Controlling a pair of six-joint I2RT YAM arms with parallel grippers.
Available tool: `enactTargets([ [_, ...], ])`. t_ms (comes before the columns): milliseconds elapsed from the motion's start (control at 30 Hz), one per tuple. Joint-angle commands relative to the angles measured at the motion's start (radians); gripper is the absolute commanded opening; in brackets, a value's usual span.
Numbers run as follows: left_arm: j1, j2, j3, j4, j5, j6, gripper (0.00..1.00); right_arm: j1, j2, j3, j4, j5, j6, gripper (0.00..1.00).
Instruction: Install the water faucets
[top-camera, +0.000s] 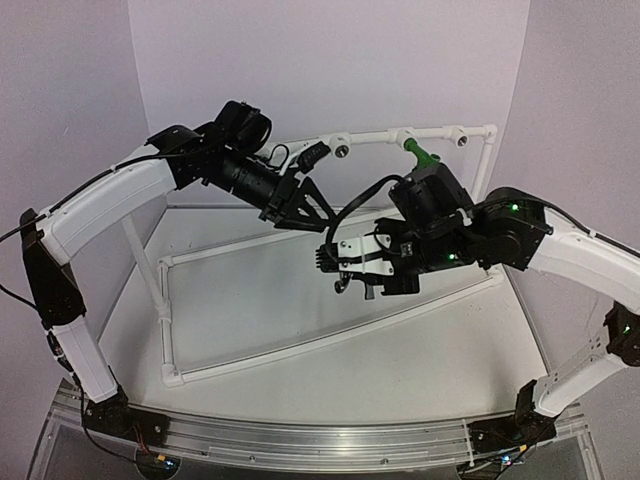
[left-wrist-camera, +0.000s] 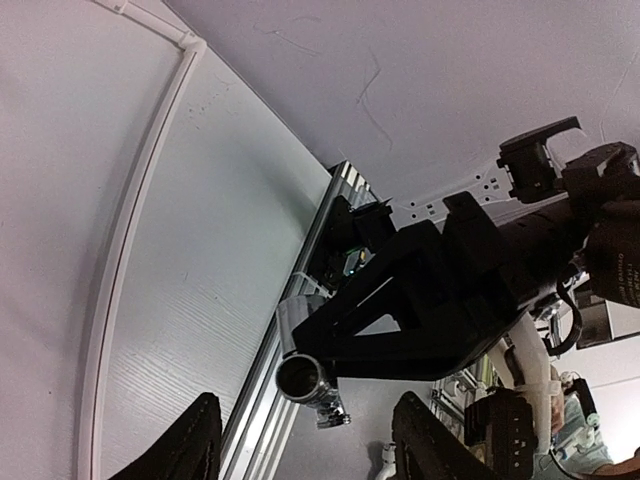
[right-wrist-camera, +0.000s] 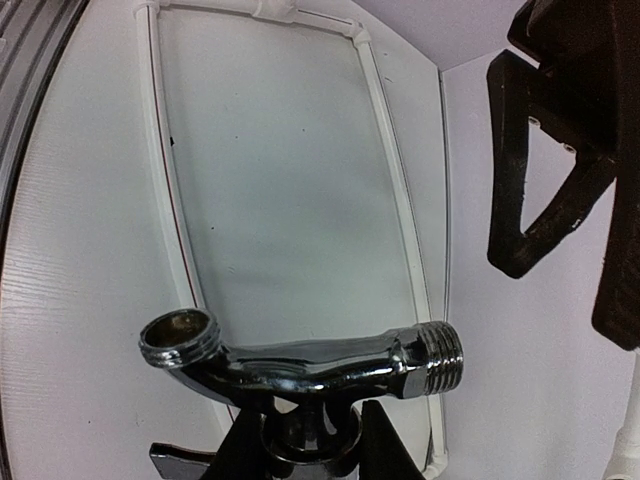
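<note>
Chrome faucet (right-wrist-camera: 300, 365) lies level at lower centre of the right wrist view, clamped from below by the right end effector (right-wrist-camera: 312, 450), its threaded end pointing right above the counter (right-wrist-camera: 90, 300). In the overhead view's centre, the left end effector (top-camera: 318, 208) hangs near it, fingers (left-wrist-camera: 195, 445) parted, holding nothing. The green faucet (top-camera: 422, 154) sits on the white pipe frame (top-camera: 260, 354), upper right.

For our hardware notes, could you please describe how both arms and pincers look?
The left arm and right arm have white shells, black joints and black cables; green lights dot the right. The left pincer is black, the right pincer partly white.
</note>
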Motion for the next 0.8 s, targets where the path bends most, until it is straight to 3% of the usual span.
enactTargets([
  [0,-0.014,0.012,-0.031,0.096,0.096,-0.058,0.53,0.007,-0.01,0.023,0.055,0.011,-0.033,0.03],
  [467,-0.04,0.055,-0.046,0.1,0.108,-0.081,0.44,0.016,-0.032,0.017,0.074,0.017,-0.075,0.02],
  [767,-0.043,0.061,-0.058,0.104,0.12,-0.081,0.21,0.016,-0.042,0.005,0.082,0.021,-0.081,0.02],
])
